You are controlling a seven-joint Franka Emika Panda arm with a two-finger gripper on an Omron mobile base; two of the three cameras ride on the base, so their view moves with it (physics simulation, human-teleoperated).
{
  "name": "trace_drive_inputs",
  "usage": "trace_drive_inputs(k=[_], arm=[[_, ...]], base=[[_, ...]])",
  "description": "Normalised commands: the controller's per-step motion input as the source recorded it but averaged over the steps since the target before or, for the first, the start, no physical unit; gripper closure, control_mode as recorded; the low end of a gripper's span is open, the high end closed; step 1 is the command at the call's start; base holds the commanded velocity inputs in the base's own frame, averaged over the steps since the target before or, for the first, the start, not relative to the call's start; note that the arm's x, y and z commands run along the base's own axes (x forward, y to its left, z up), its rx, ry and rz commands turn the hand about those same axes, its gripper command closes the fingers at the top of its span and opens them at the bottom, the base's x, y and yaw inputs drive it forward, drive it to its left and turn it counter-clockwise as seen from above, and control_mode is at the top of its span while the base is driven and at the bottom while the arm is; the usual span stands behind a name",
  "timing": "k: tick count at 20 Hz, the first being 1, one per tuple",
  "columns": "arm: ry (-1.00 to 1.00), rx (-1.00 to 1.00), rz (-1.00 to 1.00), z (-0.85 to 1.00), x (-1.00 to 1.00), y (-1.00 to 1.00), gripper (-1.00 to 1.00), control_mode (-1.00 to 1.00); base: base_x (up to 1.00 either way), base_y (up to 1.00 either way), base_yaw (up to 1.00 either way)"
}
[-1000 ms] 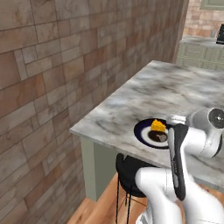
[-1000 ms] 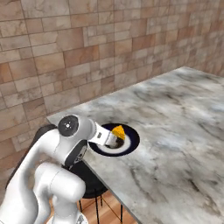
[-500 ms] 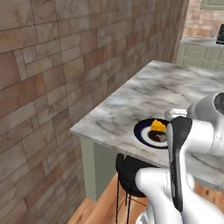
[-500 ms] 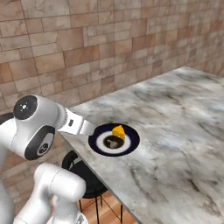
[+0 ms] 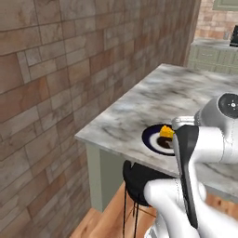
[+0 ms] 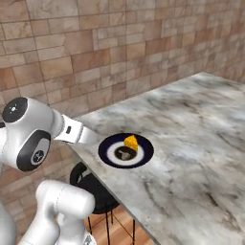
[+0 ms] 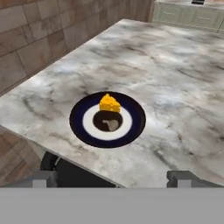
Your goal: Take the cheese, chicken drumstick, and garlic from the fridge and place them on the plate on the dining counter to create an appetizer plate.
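Observation:
The round navy plate (image 7: pixel 78 120) lies near the corner of the marbled dining counter (image 7: pixel 144 57). The yellow cheese (image 7: pixel 109 103) wedge rests on the plate's far side, and a small pale lump (image 7: pixel 113 125), possibly the garlic, sits in its dark centre. My gripper (image 7: pixel 114 178) hovers short of the counter's near edge, open, with nothing between its fingers. The plate (image 6: pixel 146 150) and cheese (image 6: pixel 130 142) also show just right of my hand in the right base view, and the arm partly hides the plate (image 5: pixel 151 135) in the left base view. The chicken drumstick and fridge are out of view.
A black round stool (image 5: pixel 139 179) stands under the counter's near edge, below my hand. A brick wall (image 5: pixel 56 69) runs along the left. Sage-green cabinets (image 7: pixel 188 15) stand beyond the counter's far end. Bare marble (image 6: pixel 201 134) stretches right of the plate.
The arm has swung up and back, drawing the hand away from over the plate toward the counter's edge. The cheese and plate have not moved. The gripper stayed open.

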Motion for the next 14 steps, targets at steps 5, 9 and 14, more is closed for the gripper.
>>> trace_drive_inputs(k=[5, 9, 14], arm=[[0.0, 0.0, 0.0, 0.0, 0.0, 0.0, -1.0, 1.0], [0.0, 0.0, 0.0, 0.0, 0.0, 0.0, -1.0, 1.0], [0.0, 0.0, 0.0, 0.0, 0.0, 0.0, -1.0, 1.0]], base=[[-1.0, 0.0, -0.01], [-0.85, 0.0, -0.52], [-0.04, 0.03, -0.95]])
